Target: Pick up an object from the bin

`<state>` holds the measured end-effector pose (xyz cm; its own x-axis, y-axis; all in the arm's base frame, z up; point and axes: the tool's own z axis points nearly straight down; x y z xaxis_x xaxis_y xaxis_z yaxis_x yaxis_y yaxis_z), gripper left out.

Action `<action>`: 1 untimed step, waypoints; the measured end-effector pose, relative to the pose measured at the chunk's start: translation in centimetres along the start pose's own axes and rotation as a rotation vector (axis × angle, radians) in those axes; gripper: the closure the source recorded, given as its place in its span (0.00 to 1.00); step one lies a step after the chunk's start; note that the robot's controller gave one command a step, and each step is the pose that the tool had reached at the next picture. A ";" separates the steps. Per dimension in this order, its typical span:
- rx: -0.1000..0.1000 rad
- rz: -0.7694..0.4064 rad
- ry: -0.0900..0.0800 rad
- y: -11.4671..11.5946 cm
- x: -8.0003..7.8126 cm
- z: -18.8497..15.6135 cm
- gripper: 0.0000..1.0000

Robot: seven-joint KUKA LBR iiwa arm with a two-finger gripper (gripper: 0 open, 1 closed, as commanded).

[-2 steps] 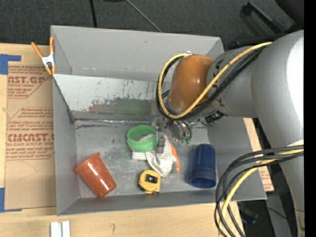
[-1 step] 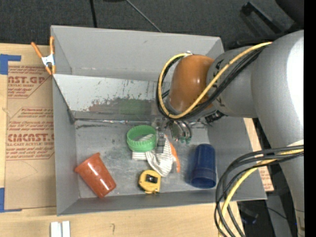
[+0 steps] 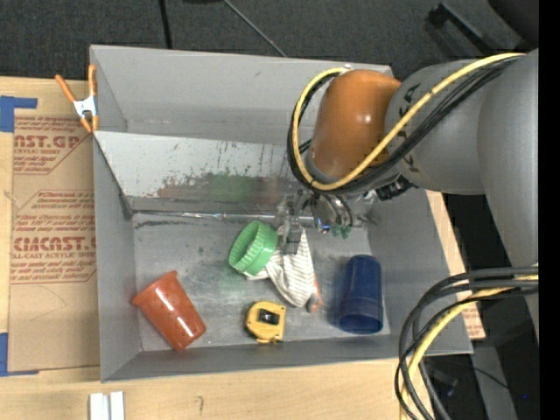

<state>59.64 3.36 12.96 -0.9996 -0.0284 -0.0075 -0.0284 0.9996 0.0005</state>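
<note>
— Jaws?
— Clenched on the top of the white striped cloth (image 3: pixel 295 274), mid-bin under the gripper (image 3: pixel 293 227).
— Neighbours?
— Green cup (image 3: pixel 252 249) touching its left, blue cup (image 3: pixel 359 294) near its right, yellow tape measure (image 3: pixel 265 320) just below.

camera view | overhead, slightly oblique | close on bin (image 3: pixel 175 160) | arm (image 3: pixel 490 121) enters right

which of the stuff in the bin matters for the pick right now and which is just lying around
Likely in play: gripper, low at the middle; white striped cloth just under it; green cup beside that cloth.
Lying about: blue cup on its side, right; yellow tape measure, front; orange cup on its side, left.
</note>
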 end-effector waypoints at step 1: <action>-0.002 0.001 0.005 0.1 0.1 4.9 1.00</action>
